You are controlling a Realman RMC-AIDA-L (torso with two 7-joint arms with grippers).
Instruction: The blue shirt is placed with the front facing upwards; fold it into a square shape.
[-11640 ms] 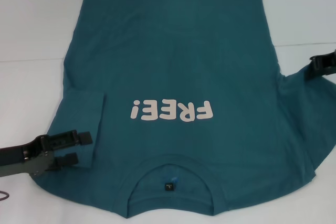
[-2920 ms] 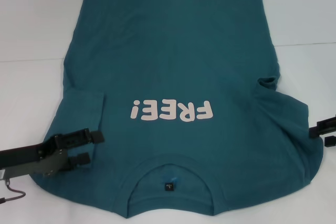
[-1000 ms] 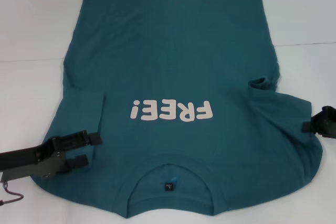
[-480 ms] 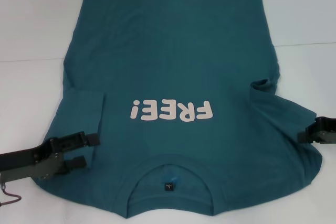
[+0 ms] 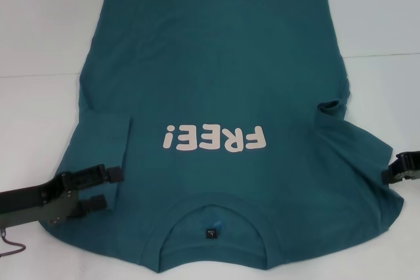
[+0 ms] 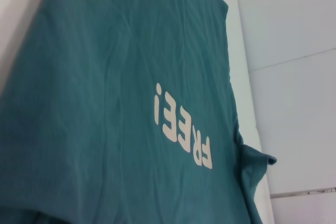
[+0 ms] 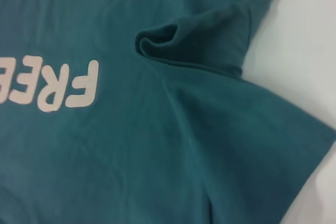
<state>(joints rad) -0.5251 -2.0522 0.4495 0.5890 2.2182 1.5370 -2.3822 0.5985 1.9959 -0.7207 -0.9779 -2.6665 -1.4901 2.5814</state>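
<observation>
One soft, creased blue shirt (image 5: 216,77), rumpled sleeve.

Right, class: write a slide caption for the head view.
Blue shirt lies print-up; left gripper open over one sleeve, right gripper at the other.

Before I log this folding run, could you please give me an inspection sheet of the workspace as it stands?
Surface: white table, a seam line across it.
Job's things: blue shirt lies front up, collar nearest the robot; one sleeve folded in, the other bunched.
Clutter: nothing seen.
Grippers: left gripper over the shirt's near left edge, jaws open; right gripper at the shirt's right sleeve edge.
Cables: thin cord under the left arm.
Surroundings: nothing seen.
</observation>
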